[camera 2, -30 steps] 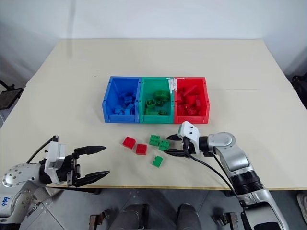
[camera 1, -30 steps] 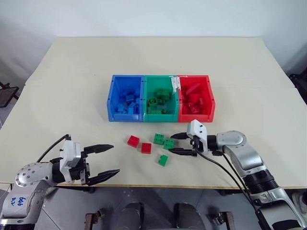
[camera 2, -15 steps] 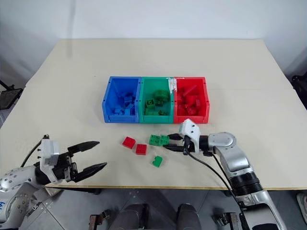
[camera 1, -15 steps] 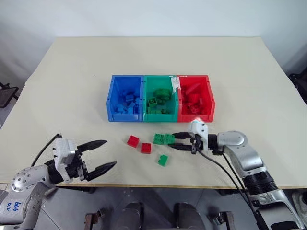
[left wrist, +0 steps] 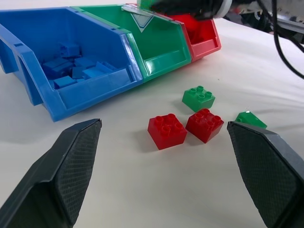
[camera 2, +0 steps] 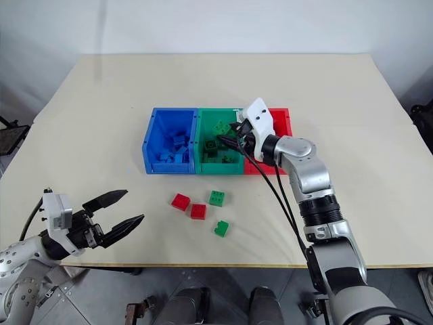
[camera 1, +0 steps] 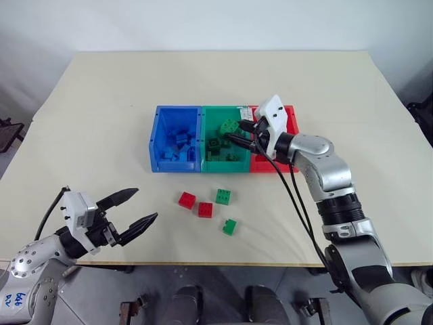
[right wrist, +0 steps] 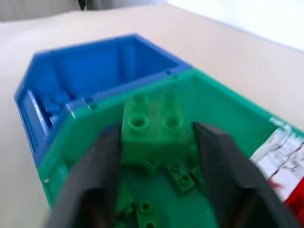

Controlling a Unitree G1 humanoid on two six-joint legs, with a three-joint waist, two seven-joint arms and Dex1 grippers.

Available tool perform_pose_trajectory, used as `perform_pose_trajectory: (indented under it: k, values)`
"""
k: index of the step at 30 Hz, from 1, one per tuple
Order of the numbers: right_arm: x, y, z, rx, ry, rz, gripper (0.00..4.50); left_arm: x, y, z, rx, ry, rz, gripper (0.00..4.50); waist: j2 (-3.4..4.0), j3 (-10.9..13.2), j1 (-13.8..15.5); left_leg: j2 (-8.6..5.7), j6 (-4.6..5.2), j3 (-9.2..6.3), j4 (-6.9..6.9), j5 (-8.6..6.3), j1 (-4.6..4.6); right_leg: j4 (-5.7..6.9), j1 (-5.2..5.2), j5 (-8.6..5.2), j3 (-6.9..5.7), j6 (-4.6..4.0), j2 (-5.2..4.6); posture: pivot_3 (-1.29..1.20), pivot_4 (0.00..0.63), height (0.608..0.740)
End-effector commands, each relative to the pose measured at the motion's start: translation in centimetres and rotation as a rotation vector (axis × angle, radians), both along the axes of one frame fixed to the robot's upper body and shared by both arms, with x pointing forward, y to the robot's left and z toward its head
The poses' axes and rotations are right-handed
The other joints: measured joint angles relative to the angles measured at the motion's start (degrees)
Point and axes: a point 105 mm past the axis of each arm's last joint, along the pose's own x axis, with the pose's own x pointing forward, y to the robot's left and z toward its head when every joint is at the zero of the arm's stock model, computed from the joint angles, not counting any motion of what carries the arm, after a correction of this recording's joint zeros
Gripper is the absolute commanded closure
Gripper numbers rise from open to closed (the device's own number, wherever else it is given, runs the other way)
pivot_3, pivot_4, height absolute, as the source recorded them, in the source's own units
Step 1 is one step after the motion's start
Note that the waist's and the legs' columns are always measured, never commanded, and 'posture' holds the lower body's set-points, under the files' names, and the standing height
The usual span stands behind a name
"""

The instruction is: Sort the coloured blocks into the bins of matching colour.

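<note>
Three joined bins stand mid-table: blue (camera 1: pixel 176 166), green (camera 1: pixel 226 166), red (camera 1: pixel 298 154). My right gripper (camera 1: pixel 237 130) hovers level over the green bin. A green block (right wrist: pixel 153 122) is held between its fingertips. On the table in front of the bins lie two red blocks (camera 1: pixel 187 198) (camera 1: pixel 206 209) and two green blocks (camera 1: pixel 223 196) (camera 1: pixel 230 227). My left gripper (camera 1: pixel 145 205) is open and empty near the table's front left edge, well left of these blocks. Its fingers (left wrist: pixel 71 166) frame the red blocks (left wrist: pixel 166 130).
All three bins hold several bricks of their own colour. A white label scrap (camera 1: pixel 246 116) sticks to the rim between the green and red bins. My right arm's black cables (camera 1: pixel 298 203) hang over the table right of the loose blocks.
My right gripper shut on a green block on the table, lifted it up and forward over the green bin, and its fingers still hold it. The left gripper only shifted slightly.
</note>
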Motion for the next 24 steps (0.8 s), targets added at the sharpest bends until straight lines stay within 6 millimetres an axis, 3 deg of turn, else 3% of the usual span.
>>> perform_pose_trajectory:
  k: [1,3,7,13,17,20,24]
  values:
    - [-0.5,-0.3,1.8,0.02,-0.081,0.033,0.61,0.0,-0.3,0.8,0.022,-0.031,-0.046,0.0,0.0,0.0,-0.33,0.01,0.0,0.0,0.08,0.0,-0.16,0.03,-0.13,0.0,-0.01,0.0,0.01,0.0,0.15,0.74]
    - [-1.9,-1.5,2.1,0.046,-0.104,0.093,0.03,-0.2,-0.9,0.8,0.033,0.001,-0.118,0.0,0.0,0.0,-0.56,0.02,0.0,-0.03,0.22,0.01,-0.38,0.12,-0.3,0.0,-0.03,0.0,0.02,0.0,0.15,0.74]
    - [-5.6,-5.0,1.8,0.066,-0.129,0.162,0.03,0.5,-1.8,0.5,0.064,0.027,-0.203,0.0,0.01,0.0,0.14,-0.02,0.1,-0.06,0.3,-0.06,-0.41,0.09,-0.24,0.0,-0.04,0.0,-0.01,0.0,0.15,0.74]
    - [-11.3,-11.7,-1.4,-0.016,-0.066,0.089,0.03,2.6,-3.9,0.2,0.108,-0.009,-0.334,0.0,0.0,0.0,1.03,-0.03,0.16,0.0,0.63,-0.14,-0.48,0.08,-0.15,0.01,-0.07,0.01,0.01,0.0,0.15,0.74]
    - [-14.5,-15.8,-4.6,-0.187,-0.051,0.041,0.03,3.5,-4.8,-0.2,0.156,-0.025,-0.409,0.0,0.0,0.01,1.09,-0.15,0.18,0.13,0.78,-0.15,-0.47,0.07,-0.06,0.03,-0.06,0.06,0.03,0.0,0.15,0.74]
    - [-15.9,-17.4,-6.2,-0.248,-0.009,0.041,0.03,3.7,-4.9,-0.3,0.165,-0.03,-0.438,0.0,-0.01,0.01,0.39,-0.14,0.19,0.31,0.79,-0.16,-0.37,0.05,-0.02,0.04,-0.02,0.09,0.05,0.0,0.15,0.74]
    - [-15.9,-16.6,-6.5,-0.242,-0.01,0.079,0.03,3.6,-4.6,-0.3,0.175,-0.024,-0.459,0.0,-0.01,0.01,0.09,-0.02,0.17,0.36,0.87,-0.14,-0.29,0.09,-0.03,0.04,0.0,0.08,0.06,0.0,0.15,0.74]
